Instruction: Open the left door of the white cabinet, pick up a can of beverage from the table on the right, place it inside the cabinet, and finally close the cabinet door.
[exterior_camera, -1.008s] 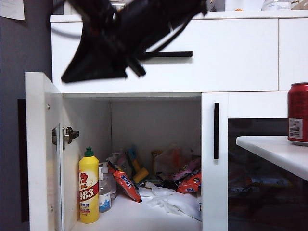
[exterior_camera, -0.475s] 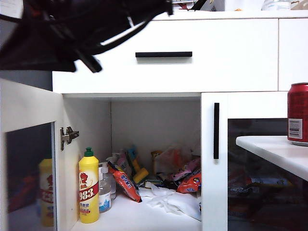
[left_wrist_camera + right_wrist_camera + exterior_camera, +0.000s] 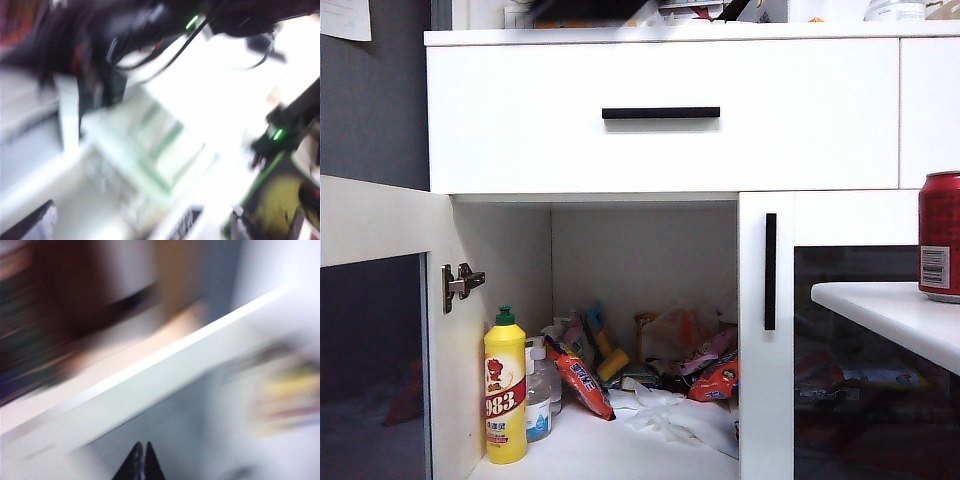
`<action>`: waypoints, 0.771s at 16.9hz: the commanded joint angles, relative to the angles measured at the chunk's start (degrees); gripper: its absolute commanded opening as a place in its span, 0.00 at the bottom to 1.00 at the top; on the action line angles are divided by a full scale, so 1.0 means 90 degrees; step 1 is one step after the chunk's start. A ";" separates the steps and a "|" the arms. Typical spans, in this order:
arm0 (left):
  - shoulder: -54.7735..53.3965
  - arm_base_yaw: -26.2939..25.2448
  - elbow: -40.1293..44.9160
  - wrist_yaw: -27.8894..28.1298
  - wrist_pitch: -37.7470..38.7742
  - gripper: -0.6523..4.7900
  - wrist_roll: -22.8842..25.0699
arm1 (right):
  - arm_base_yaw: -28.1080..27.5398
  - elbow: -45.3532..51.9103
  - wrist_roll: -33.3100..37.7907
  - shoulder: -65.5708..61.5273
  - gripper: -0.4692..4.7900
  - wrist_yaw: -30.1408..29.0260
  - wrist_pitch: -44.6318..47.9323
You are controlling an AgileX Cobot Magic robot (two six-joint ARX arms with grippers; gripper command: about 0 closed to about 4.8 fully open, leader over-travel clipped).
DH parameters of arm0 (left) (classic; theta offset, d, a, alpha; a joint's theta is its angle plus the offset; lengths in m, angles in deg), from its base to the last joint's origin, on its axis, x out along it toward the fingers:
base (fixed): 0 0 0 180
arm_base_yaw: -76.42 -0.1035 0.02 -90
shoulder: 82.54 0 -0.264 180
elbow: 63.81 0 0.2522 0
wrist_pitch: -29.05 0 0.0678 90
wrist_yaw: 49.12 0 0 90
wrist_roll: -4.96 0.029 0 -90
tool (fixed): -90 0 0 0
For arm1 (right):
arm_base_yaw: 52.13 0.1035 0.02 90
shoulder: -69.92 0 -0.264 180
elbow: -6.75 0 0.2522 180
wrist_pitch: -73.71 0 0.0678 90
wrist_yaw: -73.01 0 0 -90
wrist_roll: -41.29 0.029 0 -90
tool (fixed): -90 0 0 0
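White door (image 3: 380, 330): swung fully open at 9 o'clock, its dark glass facing the exterior camera, hinge (image 3: 460, 284) exposed; a second ago it stood edge-on, so it has opened wider.
Cabinet (image 3: 660, 150): left bay open, drawer shut above it; the black arm that crossed the drawer front a second ago is now only a dark blur at the top edge of the exterior view.
Bay contents: yellow bottle (image 3: 505, 390) at 7 o'clock, a clear bottle (image 3: 538, 398) just beside it, snack packets (image 3: 650, 365) and white plastic heaped toward 6 o'clock.
Twin door (image 3: 767, 340): closed, right of the bay.
Bench (image 3: 890, 315): only its corner shows, at 4 o'clock.
Can (image 3: 940, 236): red, upright on the bench at 3 o'clock, untouched.
Left end effector: not identifiable in the blurred left wrist view; apparently spread wide, holding nothing I can see.
Right end effector (image 3: 141, 462): fingertips pressed together, empty, in a motion-blurred view beside a white panel.
Meaning: door-opening looks done; fetching the can is next.
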 commanded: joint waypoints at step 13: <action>-0.3946 -0.0066 0.0005 -0.0806 -0.4772 1.00 0.1797 | -0.1061 0.2013 0.0338 0.7274 0.09 0.5025 -0.4299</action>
